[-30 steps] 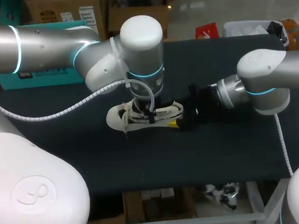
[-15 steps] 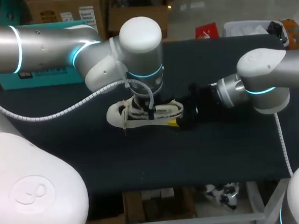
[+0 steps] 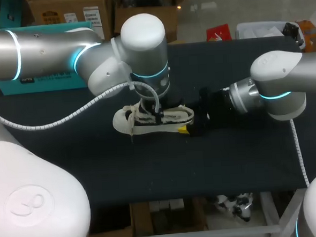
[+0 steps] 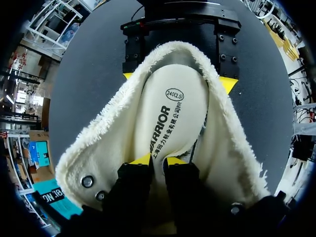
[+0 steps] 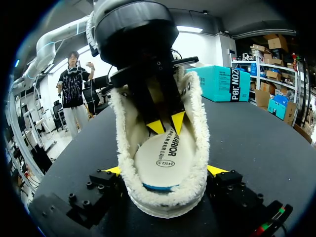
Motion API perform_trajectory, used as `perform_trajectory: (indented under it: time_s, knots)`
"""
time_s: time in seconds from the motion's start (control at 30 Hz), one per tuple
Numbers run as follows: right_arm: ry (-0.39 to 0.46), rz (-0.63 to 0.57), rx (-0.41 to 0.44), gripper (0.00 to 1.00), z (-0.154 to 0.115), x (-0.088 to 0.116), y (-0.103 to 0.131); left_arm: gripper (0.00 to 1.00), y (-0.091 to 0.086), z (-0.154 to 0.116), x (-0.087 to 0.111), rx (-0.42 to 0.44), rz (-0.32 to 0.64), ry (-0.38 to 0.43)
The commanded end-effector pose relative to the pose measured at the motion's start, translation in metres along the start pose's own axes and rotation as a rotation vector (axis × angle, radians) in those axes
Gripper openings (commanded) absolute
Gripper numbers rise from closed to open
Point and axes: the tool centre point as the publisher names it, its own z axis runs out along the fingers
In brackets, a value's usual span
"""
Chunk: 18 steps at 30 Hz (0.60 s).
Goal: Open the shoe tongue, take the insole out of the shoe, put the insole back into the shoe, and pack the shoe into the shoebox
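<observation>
Shifted slightly, left gripper [image 4: 158, 159] pinches insole [image 4: 173, 103], seen only wrist-on; right gripper [image 5: 165, 170] clamps shoe [image 5: 200, 148].

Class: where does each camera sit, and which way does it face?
Head view: above and behind the robot, looking down on the table; left arm and right arm meet at the shoe.
Left wrist view: on that wrist, looking down into the shoe at the insole; left gripper shows.
Right wrist view: on that wrist, facing the shoe's heel; right gripper clamps it.
Shared: both wrist views show the insole and both grippers.
</observation>
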Motion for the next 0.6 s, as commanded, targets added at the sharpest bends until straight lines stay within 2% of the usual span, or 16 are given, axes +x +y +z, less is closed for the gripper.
perform_trajectory:
  time_s: [0.03,0.17,0.33,0.6]
  knots:
    - [0.005,-0.003,-0.004,0.00,0.004,0.005,-0.003,0.00,0.000,0.011,-0.009,0.065,0.015,0.032]
    - [0.005,-0.003,-0.004,0.00,0.004,0.005,-0.003,0.00,-0.001,-0.019,0.001,0.140,0.036,0.087]
    - [0.005,-0.003,-0.004,0.00,0.004,0.005,-0.003,0.00,-0.005,-0.049,0.013,0.188,0.048,0.109]
    - [0.005,-0.003,-0.004,0.00,0.004,0.005,-0.003,0.00,-0.011,-0.070,0.025,0.230,0.042,0.134]
